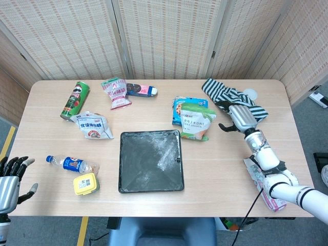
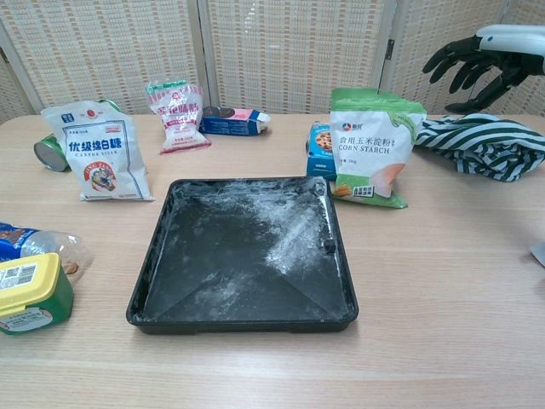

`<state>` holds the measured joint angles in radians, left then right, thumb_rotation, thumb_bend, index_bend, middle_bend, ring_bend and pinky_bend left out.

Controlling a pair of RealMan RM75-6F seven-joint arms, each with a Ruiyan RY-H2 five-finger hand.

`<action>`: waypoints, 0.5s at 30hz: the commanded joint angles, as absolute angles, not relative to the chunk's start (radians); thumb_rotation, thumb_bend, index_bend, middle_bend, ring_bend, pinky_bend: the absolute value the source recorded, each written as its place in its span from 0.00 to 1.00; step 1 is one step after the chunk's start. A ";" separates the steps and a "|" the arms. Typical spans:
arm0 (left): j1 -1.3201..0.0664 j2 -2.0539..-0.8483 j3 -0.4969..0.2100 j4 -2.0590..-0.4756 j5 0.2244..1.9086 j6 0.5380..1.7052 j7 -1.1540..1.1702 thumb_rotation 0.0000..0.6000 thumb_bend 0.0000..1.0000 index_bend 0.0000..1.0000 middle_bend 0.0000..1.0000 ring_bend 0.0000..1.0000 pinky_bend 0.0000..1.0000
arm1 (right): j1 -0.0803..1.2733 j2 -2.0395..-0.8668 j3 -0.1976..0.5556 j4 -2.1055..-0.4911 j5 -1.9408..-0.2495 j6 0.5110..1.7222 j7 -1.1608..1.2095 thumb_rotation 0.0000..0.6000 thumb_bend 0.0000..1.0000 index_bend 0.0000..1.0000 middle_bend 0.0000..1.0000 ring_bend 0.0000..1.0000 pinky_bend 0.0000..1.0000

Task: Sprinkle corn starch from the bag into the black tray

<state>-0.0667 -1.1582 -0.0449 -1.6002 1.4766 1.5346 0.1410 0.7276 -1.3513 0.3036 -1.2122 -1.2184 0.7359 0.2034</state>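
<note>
Right hand (image 1: 239, 117): raised above the bench, dark fingers (image 2: 461, 61) spread and slightly curled, holding nothing; silver back of the hand faces up in the head view. Right forearm (image 1: 266, 164): white and grey, runs from the lower right corner of the head view up toward the hand.

Left hand (image 1: 10, 177): low at the bottom left edge of the head view, fingers apart and pointing up, thumb out to the side, holding nothing. Absent from the chest view.
</note>
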 commanded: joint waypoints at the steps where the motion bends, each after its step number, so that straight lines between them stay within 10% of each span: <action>1: -0.062 -1.160 -0.043 -1.598 1.476 1.537 0.136 1.00 0.33 0.26 0.19 0.16 0.07 | 0.761 -1.422 0.305 -1.129 -1.190 0.716 0.209 1.00 0.35 0.19 0.25 0.30 0.24; 15: -0.069 -1.159 -0.044 -1.613 1.474 1.517 0.163 1.00 0.33 0.26 0.19 0.16 0.07 | 0.781 -1.580 0.298 -0.925 -1.212 0.672 0.461 1.00 0.34 0.20 0.26 0.34 0.28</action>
